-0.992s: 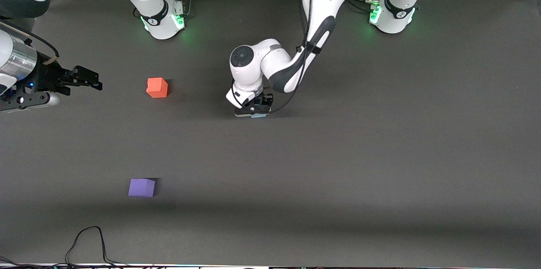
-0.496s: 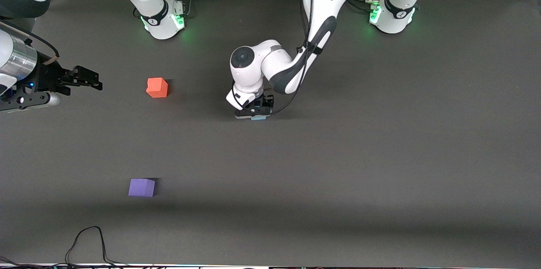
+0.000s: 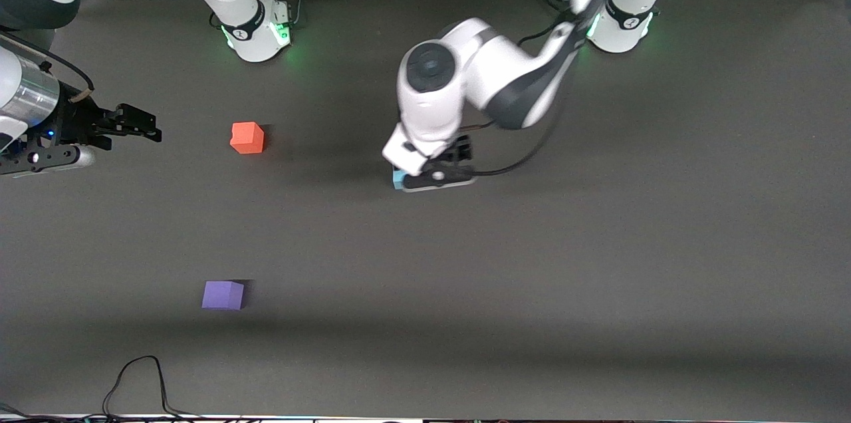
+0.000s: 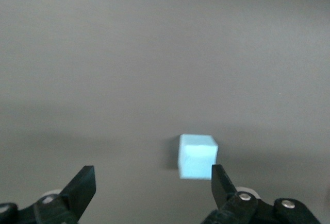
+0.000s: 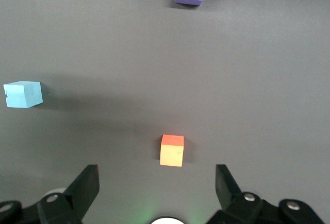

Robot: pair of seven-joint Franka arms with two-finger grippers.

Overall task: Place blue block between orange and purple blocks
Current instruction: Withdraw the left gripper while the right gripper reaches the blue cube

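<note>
Front view shows your left gripper (image 3: pixel 435 177) up over the middle of the counter (image 3: pixel 598 263), with the blue block (image 3: pixel 398 178) peeking out just beside it. From the left wrist view, the fingers are spread wide and the blue block (image 4: pixel 197 156) rests on the counter near one fingertip (image 4: pixel 219 180), not gripped. The orange block (image 3: pixel 247 138) sits toward the right arm's end, and the purple block (image 3: pixel 223 294) lies closer to the front edge at that same end. Your right gripper (image 3: pixel 136 122) waits, fingers apart, at the right arm's edge. You look to be past the release step: I judge you have just let go of the block and are now withdrawing upward.
</note>
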